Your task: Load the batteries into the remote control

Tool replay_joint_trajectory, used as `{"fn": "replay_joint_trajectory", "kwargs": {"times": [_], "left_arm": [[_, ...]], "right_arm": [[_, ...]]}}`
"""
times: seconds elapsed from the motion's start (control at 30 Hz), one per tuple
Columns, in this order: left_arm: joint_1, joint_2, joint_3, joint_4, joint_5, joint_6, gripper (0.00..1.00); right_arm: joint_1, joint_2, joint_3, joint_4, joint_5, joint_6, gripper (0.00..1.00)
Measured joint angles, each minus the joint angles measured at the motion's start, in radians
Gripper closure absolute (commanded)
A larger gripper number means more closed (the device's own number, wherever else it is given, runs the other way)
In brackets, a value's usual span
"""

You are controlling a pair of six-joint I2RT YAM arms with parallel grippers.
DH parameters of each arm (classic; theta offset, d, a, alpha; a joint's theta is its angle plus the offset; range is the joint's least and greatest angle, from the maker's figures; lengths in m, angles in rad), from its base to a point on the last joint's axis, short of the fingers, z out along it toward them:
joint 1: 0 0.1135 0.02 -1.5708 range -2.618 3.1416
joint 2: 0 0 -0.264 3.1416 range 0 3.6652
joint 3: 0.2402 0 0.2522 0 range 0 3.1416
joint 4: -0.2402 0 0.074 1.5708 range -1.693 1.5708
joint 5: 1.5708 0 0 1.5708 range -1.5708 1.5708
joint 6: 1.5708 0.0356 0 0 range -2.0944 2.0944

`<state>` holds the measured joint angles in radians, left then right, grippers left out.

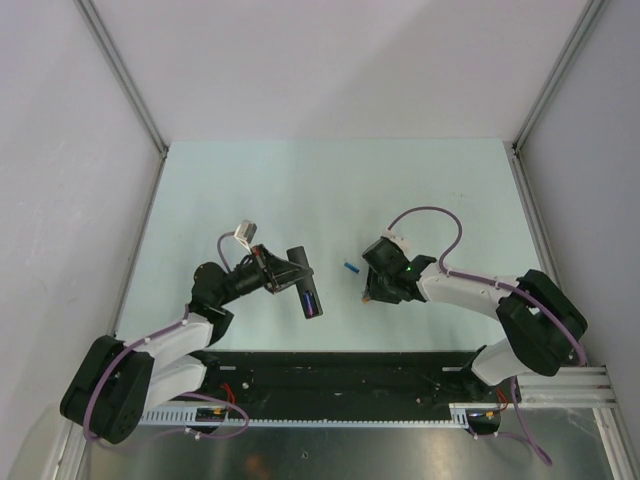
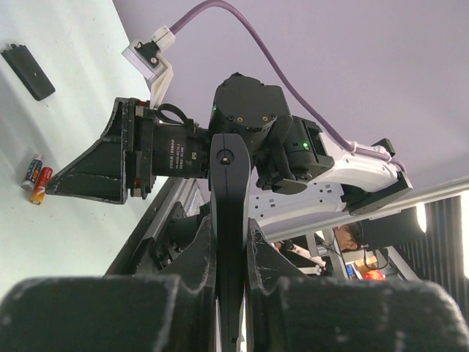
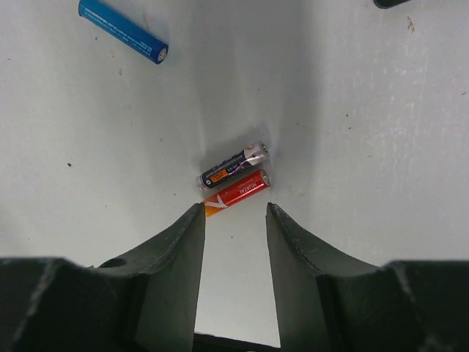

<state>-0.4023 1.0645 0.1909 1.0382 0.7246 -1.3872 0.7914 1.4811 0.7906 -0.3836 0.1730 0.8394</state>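
Remote control [image 2: 226,183] sits clamped in left end effector [image 2: 229,236]; 3 batteries [image 3: 238,192] on table [image 1: 300,180].

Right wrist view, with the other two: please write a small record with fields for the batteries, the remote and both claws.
remote: clamped in the left claw
left claw: shut on the remote
right claw: open, holding nothing, over the red battery and the black battery
red battery: on the table, side by side with the black battery, touching
blue battery: on the table, apart from that pair
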Motion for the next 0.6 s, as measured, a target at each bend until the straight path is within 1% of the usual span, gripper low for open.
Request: {"fn": "replay_joint_trajectory", "kwargs": {"times": [0.3, 0.53, 0.6], "left_arm": [[0.000, 0.000, 0.000, 0.000, 0.012, 0.000, 1.00], [0.000, 0.000, 0.000, 0.000, 0.013, 0.000, 1.00], [0.000, 0.000, 0.000, 0.000, 0.013, 0.000, 1.00]], "right_arm": [[-0.002, 0.017, 0.000, -0.004, -0.002, 0.005, 0.59], [-0.002, 0.034, 0.000, 0.013, -0.005, 0.005, 0.64], [-0.002, 0.035, 0.000, 0.017, -0.005, 0.004, 0.64]]}}
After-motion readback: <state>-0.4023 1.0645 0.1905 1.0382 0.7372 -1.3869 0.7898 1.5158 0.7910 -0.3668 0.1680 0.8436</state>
